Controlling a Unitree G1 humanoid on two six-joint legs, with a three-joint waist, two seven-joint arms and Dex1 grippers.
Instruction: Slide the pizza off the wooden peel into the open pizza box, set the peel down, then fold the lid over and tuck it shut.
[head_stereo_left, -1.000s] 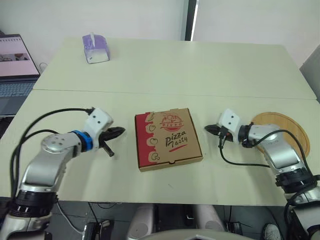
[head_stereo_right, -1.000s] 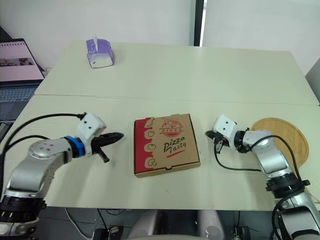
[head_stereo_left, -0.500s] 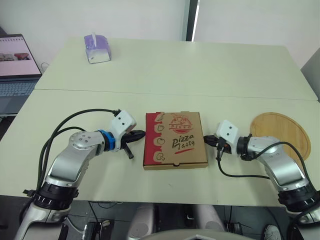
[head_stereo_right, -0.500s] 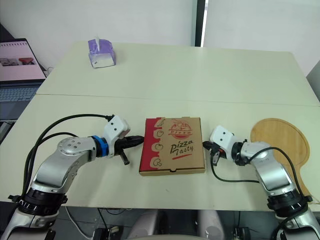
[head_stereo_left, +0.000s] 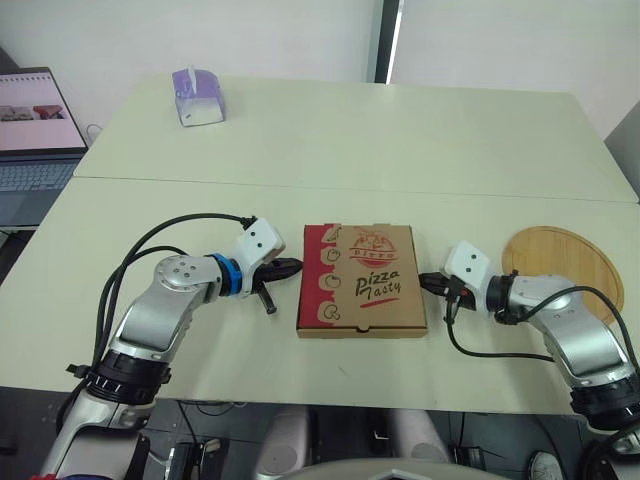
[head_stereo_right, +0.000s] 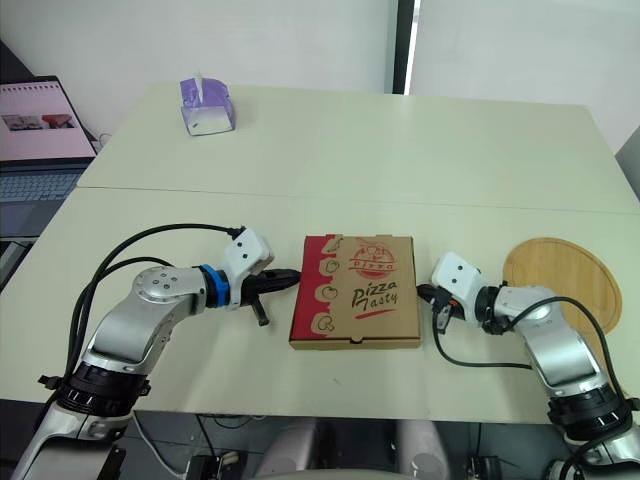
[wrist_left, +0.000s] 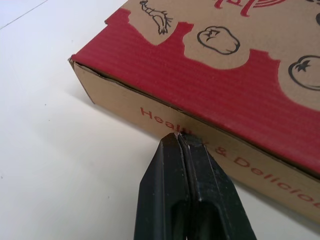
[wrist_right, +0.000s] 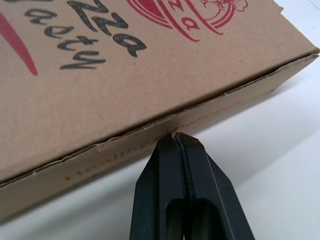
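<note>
The pizza box (head_stereo_left: 362, 279) lies shut on the table, its printed lid flat on top. My left gripper (head_stereo_left: 292, 267) is shut, its tip against the box's red left side (wrist_left: 235, 150). My right gripper (head_stereo_left: 427, 281) is shut too, its tip touching the box's right side wall (wrist_right: 150, 145). The round wooden peel (head_stereo_left: 562, 258) lies bare on the table at the right, beyond my right forearm. The pizza is hidden inside the box.
A purple tissue box (head_stereo_left: 196, 95) stands at the back left of the table. A laptop (head_stereo_left: 30, 125) sits open on a separate surface at the far left. A seam (head_stereo_left: 350, 186) runs across the table behind the box.
Both grippers have closed in on the box from either side and now touch it. The box has shifted right and turned square. The camera has shifted a little.
</note>
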